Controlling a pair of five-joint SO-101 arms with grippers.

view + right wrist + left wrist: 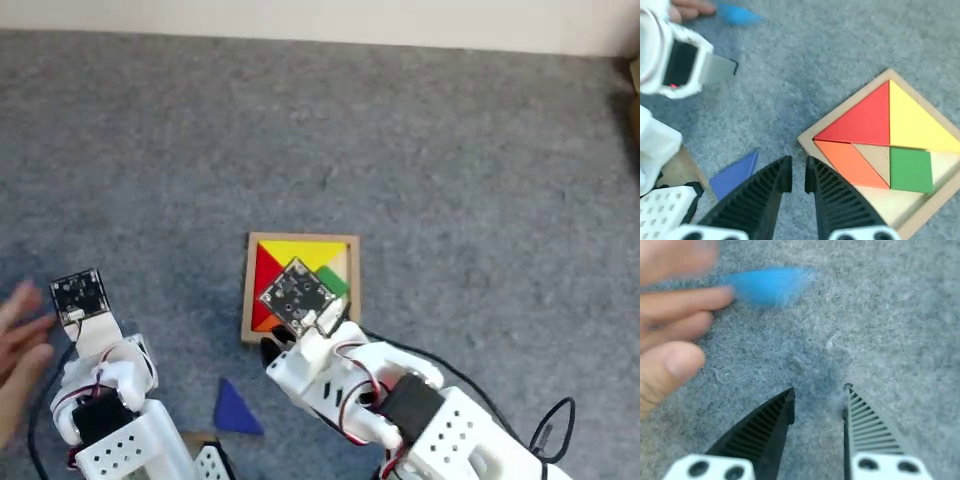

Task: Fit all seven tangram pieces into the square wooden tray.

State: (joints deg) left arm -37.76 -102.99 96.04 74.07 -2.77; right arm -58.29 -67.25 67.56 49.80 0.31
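The square wooden tray (247,290) lies mid-carpet holding a red triangle (862,122), a yellow triangle (915,120), an orange piece (850,162), a tan triangle (875,157) and a green square (910,170). My right gripper (798,170) hovers by the tray's near corner, its fingers almost together with nothing between them. A dark blue triangle (235,408) rests on the carpet between the arms. My left gripper (819,392) stands open and empty over bare carpet. A person's hand (670,325) holds a blurred light blue piece (767,285) just ahead of it.
The hand (20,340) comes in at the left edge beside the left arm. Grey carpet spreads wide beyond the tray toward the far wall. A tan strip (682,172) lies by the left arm's base.
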